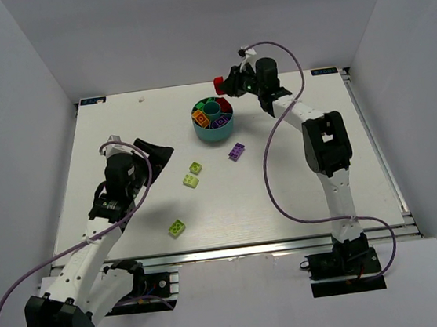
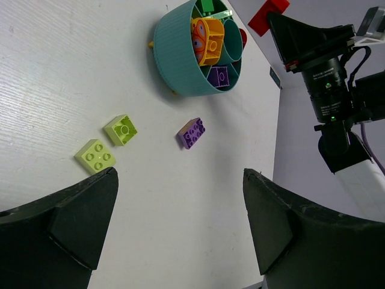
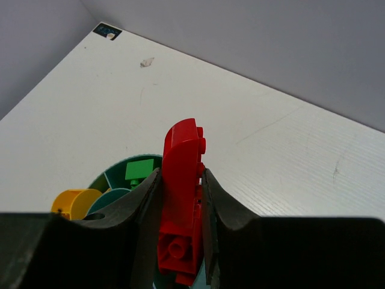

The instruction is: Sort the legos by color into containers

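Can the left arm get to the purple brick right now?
Probably yes. The left gripper is open and empty, the purple brick lies alone on bare table ahead of it, and the right gripper holds a red brick by the bowl.

White table (image 3: 271,138) inside grey walls (image 3: 271,36)
Ahead-left of the right gripper (image 3: 180,177), a small scuff (image 3: 147,61) marks the table; farther left, a dark sticker (image 3: 108,31) sits at the corner.

Loose bricks (image 1: 195,168) before bowl (image 1: 212,136), held brick (image 1: 218,83) behind
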